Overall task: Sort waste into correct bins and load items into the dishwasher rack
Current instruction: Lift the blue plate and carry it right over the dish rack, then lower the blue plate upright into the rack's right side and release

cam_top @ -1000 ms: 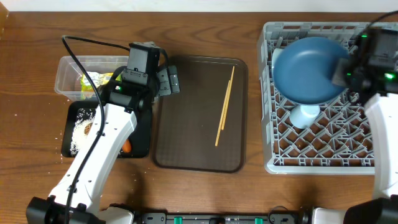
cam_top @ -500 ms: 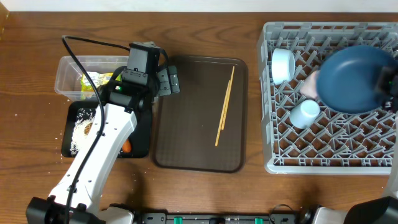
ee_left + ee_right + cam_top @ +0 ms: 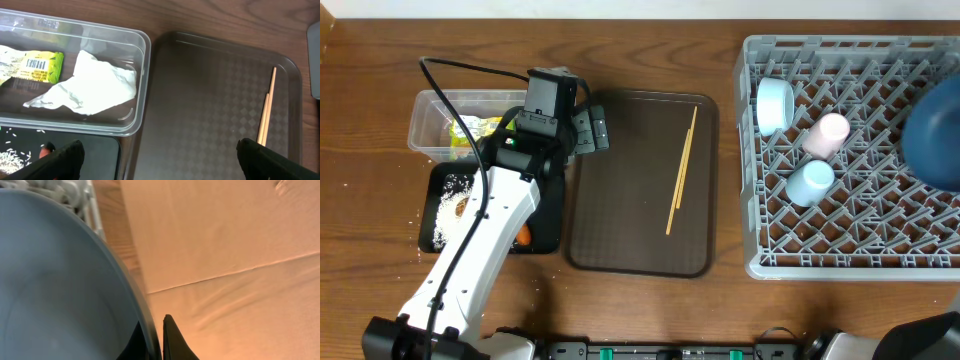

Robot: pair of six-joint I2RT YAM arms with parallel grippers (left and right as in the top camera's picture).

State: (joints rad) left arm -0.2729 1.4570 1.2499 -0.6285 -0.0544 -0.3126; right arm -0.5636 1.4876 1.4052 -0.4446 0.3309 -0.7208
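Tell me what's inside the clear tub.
The tub holds a yellow-green wrapper and a crumpled white napkin. The wrist view cuts off one end; overhead, the left arm covers the napkin end.

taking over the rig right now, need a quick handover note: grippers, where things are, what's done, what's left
Left gripper: open, empty, above the edge between clear tub and serving tray.
Right gripper: shut on the blue plate, held at the rack's right edge; not seated as far as I can see.
Done: white bowl, pink cup and light blue cup are in the rack. Wrapper and napkin are in the clear tub. Rice and carrot stick are in the black tray.
Left: seat the plate and load the chopsticks, now on the serving tray.
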